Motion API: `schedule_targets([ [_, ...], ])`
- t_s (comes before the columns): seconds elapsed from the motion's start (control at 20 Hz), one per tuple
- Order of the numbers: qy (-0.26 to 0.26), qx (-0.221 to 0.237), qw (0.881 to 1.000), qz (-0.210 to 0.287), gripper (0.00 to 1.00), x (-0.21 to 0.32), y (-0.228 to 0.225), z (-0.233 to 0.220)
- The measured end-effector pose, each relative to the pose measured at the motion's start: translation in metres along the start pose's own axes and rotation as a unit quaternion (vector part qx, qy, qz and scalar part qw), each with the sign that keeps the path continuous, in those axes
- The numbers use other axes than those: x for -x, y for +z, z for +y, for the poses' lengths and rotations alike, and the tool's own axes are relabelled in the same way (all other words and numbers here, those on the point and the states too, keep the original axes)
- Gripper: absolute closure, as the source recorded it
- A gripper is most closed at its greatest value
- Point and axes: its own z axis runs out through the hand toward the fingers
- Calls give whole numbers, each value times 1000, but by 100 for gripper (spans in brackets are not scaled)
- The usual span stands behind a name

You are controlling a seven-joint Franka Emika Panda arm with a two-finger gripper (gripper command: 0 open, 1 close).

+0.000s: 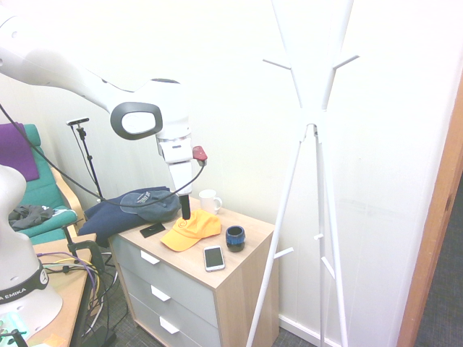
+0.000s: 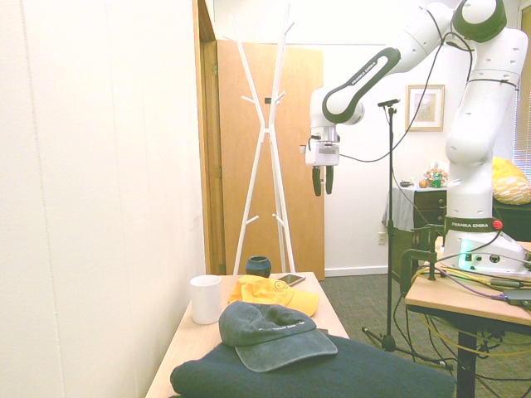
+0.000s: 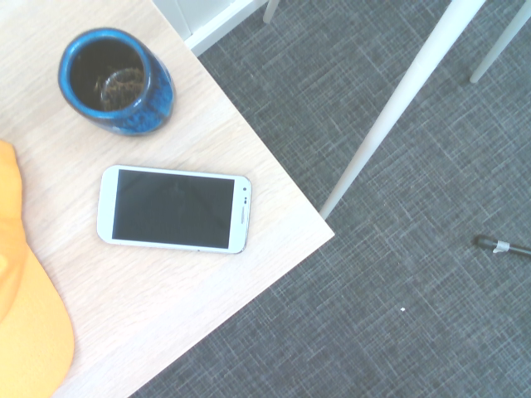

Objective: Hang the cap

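The claw (image 2: pixel 323 181) hangs open above the yellow cap (image 2: pixel 272 293), empty; probably placed there for a downward grasp.

1. Your Franka's forearm (image 2: pixel 377 73) slopes down from the elbow (image 2: pixel 479 18) toward 8 o'clock in the second exterior view.
2. Your gripper (image 2: pixel 323 192) hangs upright below the wrist (image 2: pixel 321 108), open, its two dark fingers (image 2: pixel 329 180) pointing to 6 o'clock.

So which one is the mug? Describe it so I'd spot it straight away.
Find the wooden drawer chest beside the coat stand. On top, near the wall behind the yellow cap, stands the mug. It's plain white with a handle, unlike the dark blue cup.
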Motion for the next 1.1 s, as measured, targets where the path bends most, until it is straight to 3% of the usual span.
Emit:
schedule_targets([
  [0.3,-22,1,1000,3,0,18,0,-15],
  [0.65,-90,-11,995,35,0,95,4,-87],
  [1.1,-160,-6,986,56,0,160,61,-189],
])
